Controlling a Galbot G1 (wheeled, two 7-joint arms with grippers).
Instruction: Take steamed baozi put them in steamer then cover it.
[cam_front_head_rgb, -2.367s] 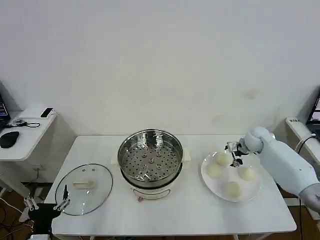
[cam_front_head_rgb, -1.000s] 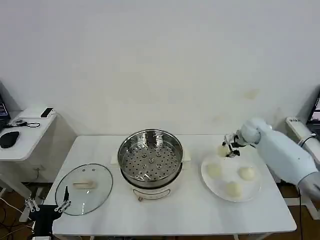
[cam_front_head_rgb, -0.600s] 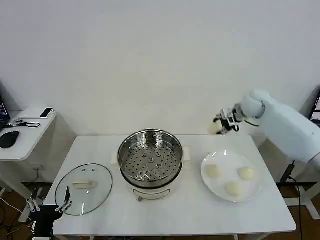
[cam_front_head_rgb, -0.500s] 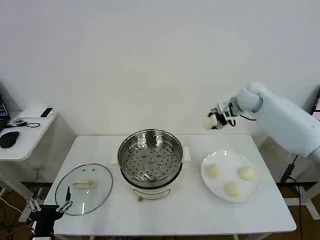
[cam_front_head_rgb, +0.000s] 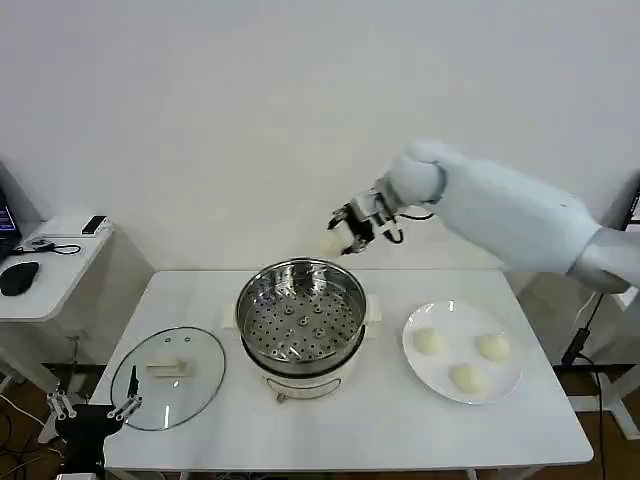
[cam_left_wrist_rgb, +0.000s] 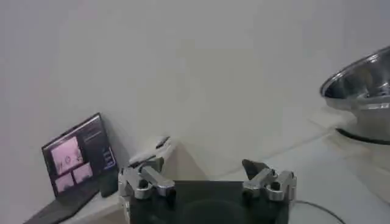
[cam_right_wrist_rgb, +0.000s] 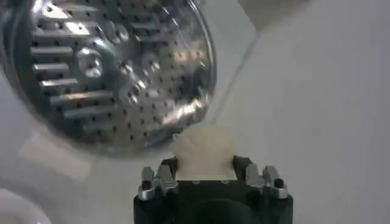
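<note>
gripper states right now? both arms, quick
Left gripper: open, empty, parked low beside the table.
Right gripper: shut on a baozi, carried in the air by the steamer rim.

Probably lab: bare wall, laptop (cam_left_wrist_rgb: 79, 155).

Right arm extended across the body at raised height, wrist angled downward; right gripper (cam_front_head_rgb: 345, 230) closed on a baozi (cam_right_wrist_rgb: 205, 152), fingers clamping either side; left gripper (cam_left_wrist_rgb: 207, 182) parked low at the robot's left, fingers spread apart, holding nothing.
</note>
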